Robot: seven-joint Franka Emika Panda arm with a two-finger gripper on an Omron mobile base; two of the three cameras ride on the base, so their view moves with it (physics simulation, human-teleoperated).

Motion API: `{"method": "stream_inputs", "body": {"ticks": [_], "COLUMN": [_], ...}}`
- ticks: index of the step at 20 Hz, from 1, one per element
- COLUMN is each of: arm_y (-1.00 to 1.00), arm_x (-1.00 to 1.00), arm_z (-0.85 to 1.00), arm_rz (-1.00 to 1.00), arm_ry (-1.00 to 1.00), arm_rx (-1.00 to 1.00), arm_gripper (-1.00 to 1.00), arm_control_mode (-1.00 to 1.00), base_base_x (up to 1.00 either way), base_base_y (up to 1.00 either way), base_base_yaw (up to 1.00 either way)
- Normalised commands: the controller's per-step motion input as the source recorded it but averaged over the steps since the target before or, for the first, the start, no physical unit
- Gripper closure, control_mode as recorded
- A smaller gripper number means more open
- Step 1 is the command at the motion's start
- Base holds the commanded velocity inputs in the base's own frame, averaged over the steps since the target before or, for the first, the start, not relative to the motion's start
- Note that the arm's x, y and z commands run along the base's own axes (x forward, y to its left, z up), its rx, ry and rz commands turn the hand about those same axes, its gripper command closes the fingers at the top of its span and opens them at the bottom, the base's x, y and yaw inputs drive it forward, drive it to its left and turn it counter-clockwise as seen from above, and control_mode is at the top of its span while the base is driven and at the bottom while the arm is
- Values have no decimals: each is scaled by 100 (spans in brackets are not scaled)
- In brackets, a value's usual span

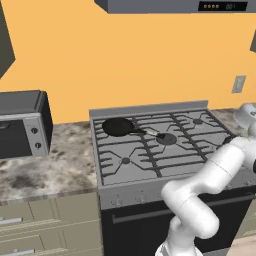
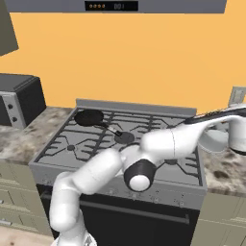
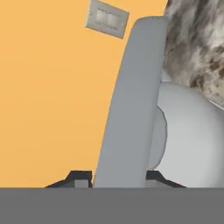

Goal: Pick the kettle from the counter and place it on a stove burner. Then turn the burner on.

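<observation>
Kettle handle point(image 3: 131, 105): nearest the hand camera; a thin grey bar running up between the two dark fingertips point(image 3: 78, 178).
Tool point(image 3: 118, 181): fingertips sit just beside the handle on either side; whether they press on it or stand slightly apart cannot be told.
Kettle point(image 3: 192, 140): rounded silver-grey body just beyond the handle; in the right base view it sits at the far right, on the table point(image 2: 218, 175) beside the stove, under the arm's end.
Table: mottled brown and grey stone; it continues on the other side of the stove, where a dark microwave point(image 1: 22, 122) stands.
Stove top point(image 1: 165, 145): grey grates over several burners, between the two table sections.
Stove burner point(image 1: 167, 138): central dark cap, free of cookware; a likely target.
Frying pan point(image 1: 118, 126): black, on the rear left burner, its handle pointing toward the centre.
Wall outlet point(image 3: 107, 18): on the orange wall behind the kettle.
Progress: judged early; the kettle is on the table, not yet on a burner.
Remaining: secure and lift the kettle, set it on a free burner, then turn that burner's knob on the front panel point(image 1: 145, 192).
</observation>
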Motion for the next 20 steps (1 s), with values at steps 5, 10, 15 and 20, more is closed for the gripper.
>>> {"method": "stream_inputs", "body": {"ticks": [5, 10, 15, 20], "arm_y": [100, 100, 100, 100], "arm_x": [-16, -2, -1, -11], "arm_z": [2, 0, 0, 1], "arm_rz": [12, 9, 5, 1], "arm_ry": [-33, -23, -33, -57], "arm_rx": [0, 0, 0, 5], "arm_gripper": [100, 100, 100, 100], "arm_control_mode": [-100, -100, -100, -100], "base_base_x": [0, 0, 0, 0], "base_base_y": [0, 0, 0, 0], "base_base_yaw": [0, 0, 0, 0]}}
